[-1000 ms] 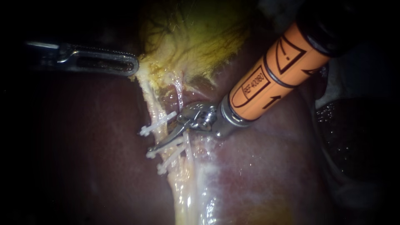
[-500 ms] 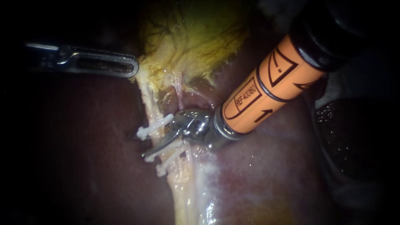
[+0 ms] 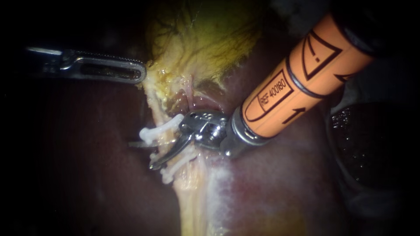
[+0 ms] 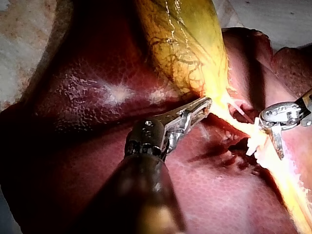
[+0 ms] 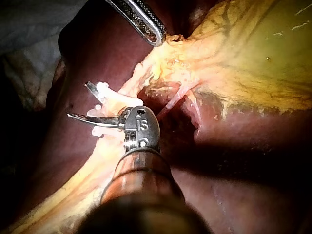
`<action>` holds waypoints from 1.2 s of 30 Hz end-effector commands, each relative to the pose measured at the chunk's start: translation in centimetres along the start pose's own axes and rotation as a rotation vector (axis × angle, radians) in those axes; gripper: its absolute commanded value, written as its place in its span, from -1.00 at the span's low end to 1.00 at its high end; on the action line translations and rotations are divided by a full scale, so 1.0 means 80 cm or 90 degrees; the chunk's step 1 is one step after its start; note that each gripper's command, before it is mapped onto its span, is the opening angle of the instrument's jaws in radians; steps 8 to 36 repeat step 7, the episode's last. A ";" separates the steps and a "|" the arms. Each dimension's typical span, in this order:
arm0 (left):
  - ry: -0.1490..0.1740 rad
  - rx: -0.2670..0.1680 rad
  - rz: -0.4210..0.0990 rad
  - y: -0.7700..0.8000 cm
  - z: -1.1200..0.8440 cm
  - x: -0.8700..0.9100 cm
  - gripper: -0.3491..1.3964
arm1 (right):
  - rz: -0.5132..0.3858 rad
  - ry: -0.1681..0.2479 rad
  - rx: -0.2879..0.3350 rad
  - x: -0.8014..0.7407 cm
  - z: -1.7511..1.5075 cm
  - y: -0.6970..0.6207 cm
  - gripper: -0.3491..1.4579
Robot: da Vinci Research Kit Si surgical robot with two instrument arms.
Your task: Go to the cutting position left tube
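Blades of my right instrument (image 3: 140, 154) stand open w/ the left tube (image 3: 156, 107) btw them, one blade on each side, just below the top white clip (image 3: 159, 129) and above the two lower clips (image 3: 175, 162). My left instrument (image 3: 142, 74) has its jaws clamped on the gallbladder (image 3: 201, 39) edge, tissue taut over the liver (image 3: 271, 175). Thin right tube (image 3: 188, 94) lies just beside.

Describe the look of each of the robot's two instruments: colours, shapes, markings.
Left instrument: dark shaft, silvery metal tip, long slotted jaws with toothed edges. Right instrument: orange sleeve with black outlined markings and an arrow, silver collar, metal wrist, thin curved blades.
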 end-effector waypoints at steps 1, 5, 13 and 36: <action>0.000 0.000 0.000 0.0000 0.0000 0.0000 -1.00 | 0.000 0.000 -0.001 -0.0004 -0.0001 0.0003 0.49; 0.000 0.000 0.000 0.0000 0.0000 0.0000 -1.00 | 0.000 -0.001 -0.002 -0.0005 -0.0001 0.0004 0.49; 0.000 0.000 0.000 0.0000 0.0000 0.0000 -1.00 | 0.000 -0.001 -0.002 -0.0005 -0.0001 0.0004 0.49; 0.000 0.000 0.000 0.0000 0.0000 0.0000 -1.00 | 0.000 -0.001 -0.002 -0.0005 -0.0001 0.0004 0.49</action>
